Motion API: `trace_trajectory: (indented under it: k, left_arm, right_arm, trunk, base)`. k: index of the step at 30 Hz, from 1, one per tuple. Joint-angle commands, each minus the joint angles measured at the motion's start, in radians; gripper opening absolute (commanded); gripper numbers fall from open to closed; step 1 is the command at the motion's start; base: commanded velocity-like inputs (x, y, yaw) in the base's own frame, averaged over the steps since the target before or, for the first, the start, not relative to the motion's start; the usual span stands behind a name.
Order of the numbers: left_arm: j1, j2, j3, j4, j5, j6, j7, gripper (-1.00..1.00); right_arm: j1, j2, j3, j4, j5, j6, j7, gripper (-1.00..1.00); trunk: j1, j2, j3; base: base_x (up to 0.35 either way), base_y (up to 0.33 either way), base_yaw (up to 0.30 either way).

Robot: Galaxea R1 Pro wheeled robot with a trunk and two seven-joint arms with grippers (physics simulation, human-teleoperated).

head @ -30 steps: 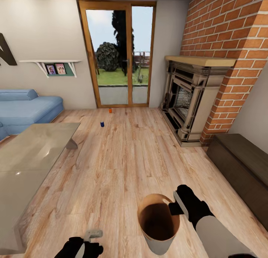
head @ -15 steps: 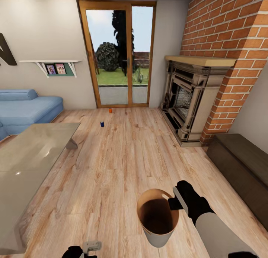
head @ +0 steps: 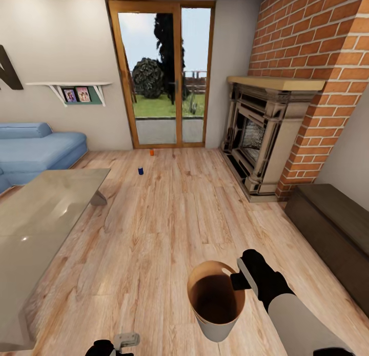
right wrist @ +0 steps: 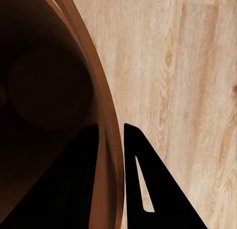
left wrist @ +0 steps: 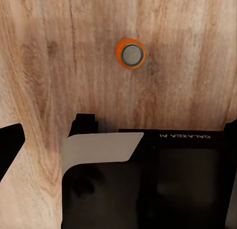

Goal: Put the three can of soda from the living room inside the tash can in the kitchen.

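The tash can, grey outside and brown inside, hangs just above the plank floor at the front. My right gripper is shut on its rim; the right wrist view shows the fingers straddling the rim. Far off near the glass doors stand an orange can of soda and a dark blue one. My left gripper hangs low at the front, open and empty. In the left wrist view an orange can with a grey top stands upright on the floor beyond the gripper.
A glass table fills the left side, with a blue sofa behind it. The stone fireplace and brick wall stand on the right, and a dark bench sits at the near right. Open plank floor runs toward the doors.
The bin and my right gripper have drifted slightly left and away from me. My left gripper has sunk toward the bottom edge of the head view.
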Motion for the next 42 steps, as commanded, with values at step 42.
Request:
trace_trajectory:
  k: [42]
  left_arm:
    - [0.0, -0.001, 0.0, 0.044, 0.002, -0.126, -0.004, 1.0]
  right_arm:
    - [0.0, 0.001, 0.002, 0.0, -0.02, 0.0, 0.005, -1.0]
  trunk:
    - [0.161, -0.294, -0.132]
  base:
    - [0.0, 0.0, 0.0]
